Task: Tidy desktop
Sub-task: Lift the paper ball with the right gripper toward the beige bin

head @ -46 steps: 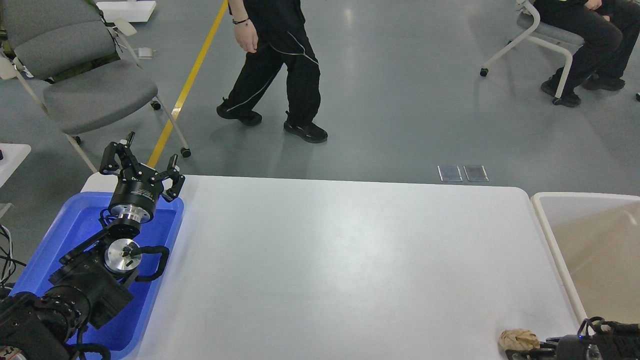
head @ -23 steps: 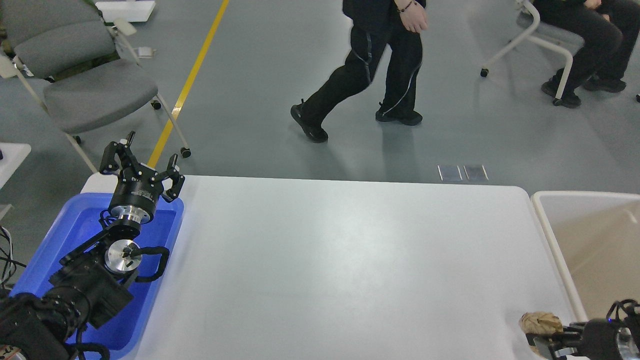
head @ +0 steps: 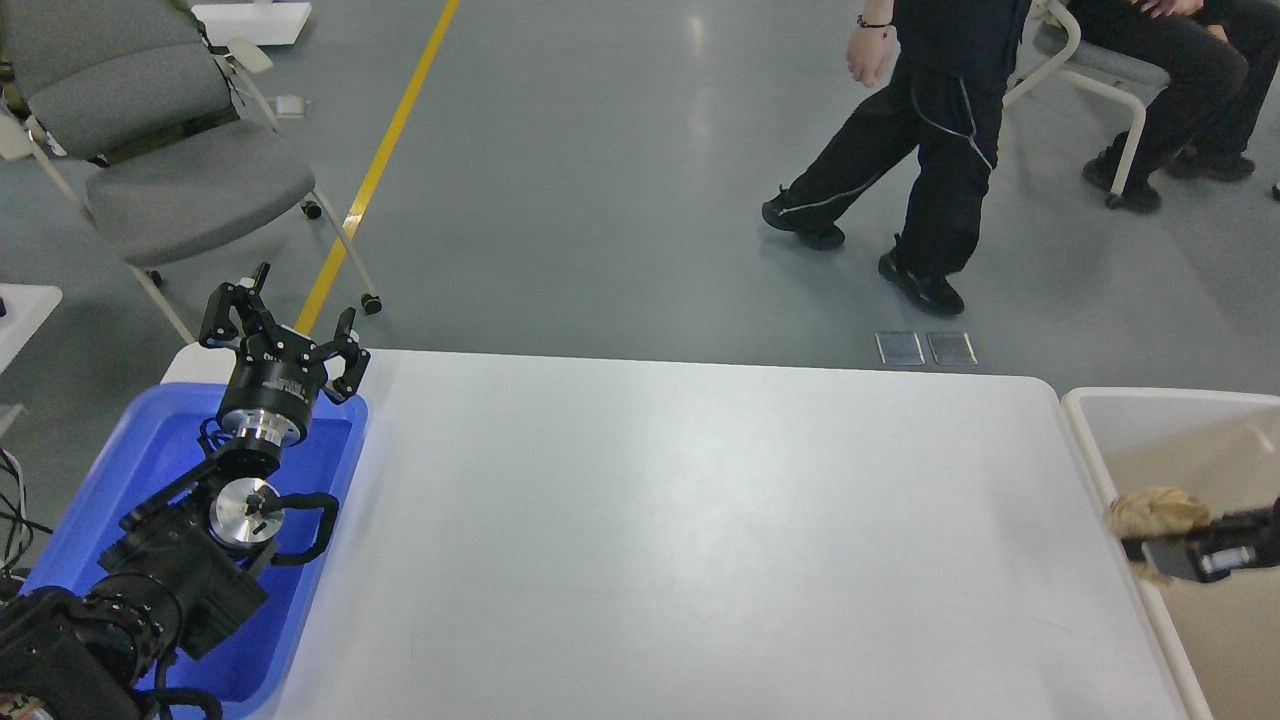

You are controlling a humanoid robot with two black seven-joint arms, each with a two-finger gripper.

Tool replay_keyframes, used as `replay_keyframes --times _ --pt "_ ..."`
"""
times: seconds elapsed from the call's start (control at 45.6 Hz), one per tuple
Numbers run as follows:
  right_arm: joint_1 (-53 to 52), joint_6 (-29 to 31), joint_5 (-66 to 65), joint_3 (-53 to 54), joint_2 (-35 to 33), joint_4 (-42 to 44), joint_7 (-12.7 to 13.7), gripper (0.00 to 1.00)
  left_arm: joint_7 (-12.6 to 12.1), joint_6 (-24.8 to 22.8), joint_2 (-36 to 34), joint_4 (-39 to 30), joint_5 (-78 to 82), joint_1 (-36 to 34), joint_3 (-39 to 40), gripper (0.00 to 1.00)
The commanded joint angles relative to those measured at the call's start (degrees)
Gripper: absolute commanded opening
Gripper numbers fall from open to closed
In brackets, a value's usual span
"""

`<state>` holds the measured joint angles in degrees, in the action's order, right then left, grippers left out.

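Head view, the only view given. A wide white worktop (head: 700, 540) is filling the middle and lower part of the frame, and its surface is being shown bare.

At the right edge of the frame, a crumpled tan wad of paper (head: 1158, 512) is being carried by the right hand (head: 1150, 545), whose fingers are being pressed onto it. A second ago the wad was being held low at the bottom right corner, just above the worktop; it is now being held higher in the frame, right over the white rim of the beige bin (head: 1090, 430) beside the worktop. The image is blurred here, so the exact grip is not being made out clearly.

The judgement being drawn is that the last loose item is being taken off the worktop and a release into the bin is what remains.

At the left of the frame, the left hand (head: 283, 335) is being held with fingers spread and nothing between them, above the far end of a blue tray (head: 110, 470), unmoved over the last second.

In the upper right of the frame, a person in black (head: 920, 150) is walking across the grey floor.
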<state>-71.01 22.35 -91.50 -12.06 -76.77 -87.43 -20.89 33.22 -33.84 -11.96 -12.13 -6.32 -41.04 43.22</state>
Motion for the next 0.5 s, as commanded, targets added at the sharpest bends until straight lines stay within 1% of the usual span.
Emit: replay_keyframes --times 0.0,0.263,0.373,0.483 --pt "-14.0 11.1 0.9 0.2 -2.4 -1.8 -1.7 0.0 0.0 0.0 0.0 0.0 0.0 0.0 -0.1 1.0" --pt "-22.4 17.6 2.7 0.2 -2.7 -1.6 -1.7 0.0 0.0 0.0 0.0 0.0 0.0 0.0 0.0 1.0" --pt "-22.0 17.5 2.7 0.2 -2.7 -0.6 -1.5 0.0 0.0 0.0 0.0 0.0 0.0 0.0 0.0 1.0" --pt "-21.2 16.0 3.6 -0.1 -4.0 2.8 -1.4 0.0 0.0 0.0 0.0 0.0 0.0 0.0 0.0 1.0"
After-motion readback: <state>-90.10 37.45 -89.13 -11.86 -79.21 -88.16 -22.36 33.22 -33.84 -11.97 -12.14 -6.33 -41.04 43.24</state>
